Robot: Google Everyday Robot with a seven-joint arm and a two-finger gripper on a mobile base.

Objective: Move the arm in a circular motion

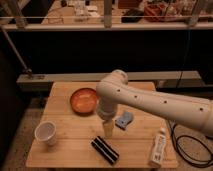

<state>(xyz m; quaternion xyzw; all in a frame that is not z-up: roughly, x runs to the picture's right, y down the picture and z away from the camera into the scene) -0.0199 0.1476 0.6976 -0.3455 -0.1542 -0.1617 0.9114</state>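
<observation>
Wooden table [65, 92] on speckled floor [20, 127]; dark wall behind, metal railing [105, 26] above, dim warm light.

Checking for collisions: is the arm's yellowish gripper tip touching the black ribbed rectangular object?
Apart. The camera view shows bare wood between the gripper and the black ribbed object.
</observation>
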